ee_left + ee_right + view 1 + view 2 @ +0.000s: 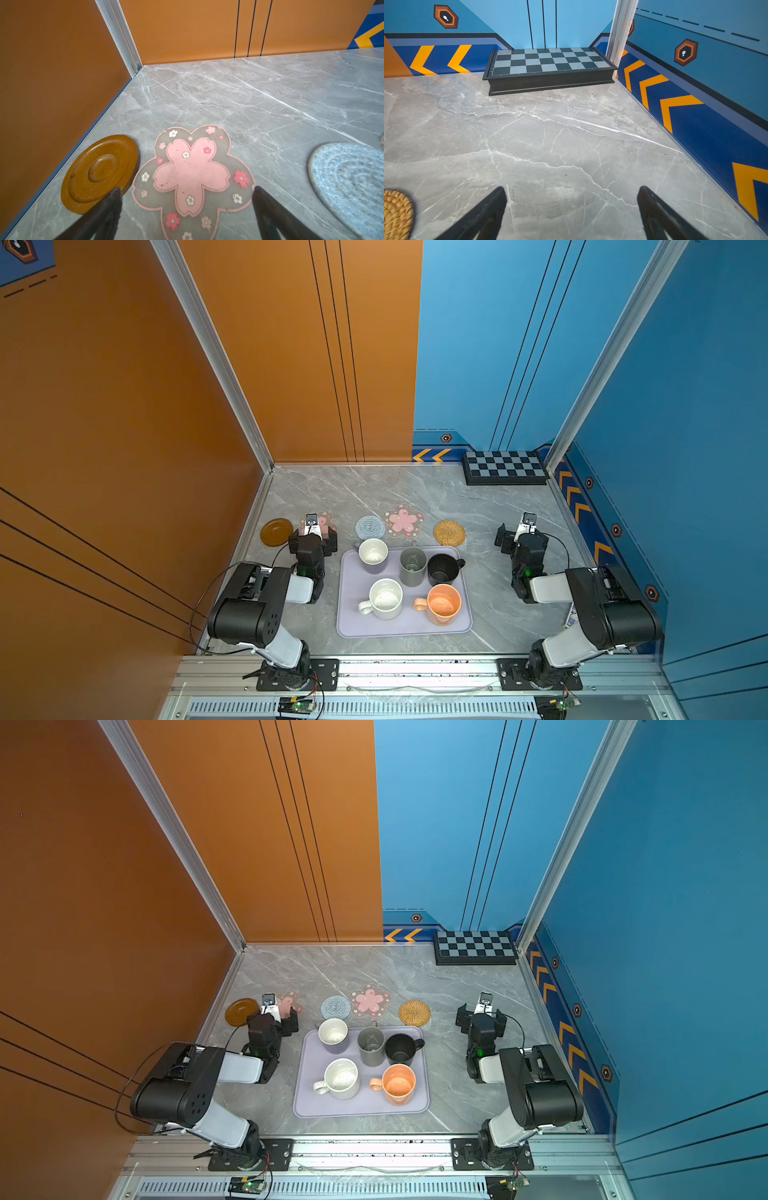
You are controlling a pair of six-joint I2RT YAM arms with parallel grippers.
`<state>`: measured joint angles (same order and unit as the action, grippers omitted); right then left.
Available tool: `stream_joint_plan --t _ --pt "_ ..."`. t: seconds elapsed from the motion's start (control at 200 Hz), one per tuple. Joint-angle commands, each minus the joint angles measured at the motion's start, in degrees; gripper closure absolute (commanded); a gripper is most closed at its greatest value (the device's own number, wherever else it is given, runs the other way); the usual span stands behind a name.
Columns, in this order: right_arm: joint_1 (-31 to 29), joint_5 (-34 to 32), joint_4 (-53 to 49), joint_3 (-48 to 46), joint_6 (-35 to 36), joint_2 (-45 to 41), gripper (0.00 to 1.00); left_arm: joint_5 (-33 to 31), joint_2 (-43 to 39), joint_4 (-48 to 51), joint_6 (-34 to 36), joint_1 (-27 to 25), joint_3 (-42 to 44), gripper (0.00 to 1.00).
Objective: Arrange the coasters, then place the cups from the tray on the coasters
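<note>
The pink flower coaster (191, 174) lies under the released, empty left pincer (187, 188), while the right pincer (571, 187), likewise released, hovers over bare counter (550, 145) near the side wall (695, 116).

Bright, even light; blurred wrist-view edges

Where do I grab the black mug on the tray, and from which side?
I'd take the black mug by its wall beside the handle, coming from the right with the open right gripper. It stands upright, mouth up, handle toward that arm. The grey mug sits close on its left side.
</note>
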<state>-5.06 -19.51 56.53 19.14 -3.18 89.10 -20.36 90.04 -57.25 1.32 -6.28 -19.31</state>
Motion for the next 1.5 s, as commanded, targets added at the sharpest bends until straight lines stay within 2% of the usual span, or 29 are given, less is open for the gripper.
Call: stream_joint_plan --t 0.0,0.556,0.901,0.991,1.341,1.492 --pt "0.4 0.79 -1.36 0.88 -0.36 -0.3 0.0 -0.03 0.31 -0.97 0.33 0.4 -0.53 0.02" --pt "0.49 0.89 -1.4 0.9 -0.48 -0.29 0.0 -0.07 0.27 -0.93 0.3 0.4 -0.5 0.02" --pt "1.45 3.15 -2.48 1.35 -0.95 -0.42 0.0 0.11 0.35 -0.73 0.33 0.48 -0.62 0.02" --pt "1.97 6.67 -3.66 1.86 -0.42 -0.5 0.0 0.21 0.39 -0.75 0.32 0.49 -0.71 0.02" --pt "2.16 6.86 -3.46 1.76 -0.5 -0.51 0.0 0.55 0.18 -0.57 0.22 0.68 -0.57 0.02" --pt "2.16 6.96 -3.44 1.7 -0.48 -0.51 0.0 -1.8 -2.61 1.26 0.08 0.2 -0.61 0.02"
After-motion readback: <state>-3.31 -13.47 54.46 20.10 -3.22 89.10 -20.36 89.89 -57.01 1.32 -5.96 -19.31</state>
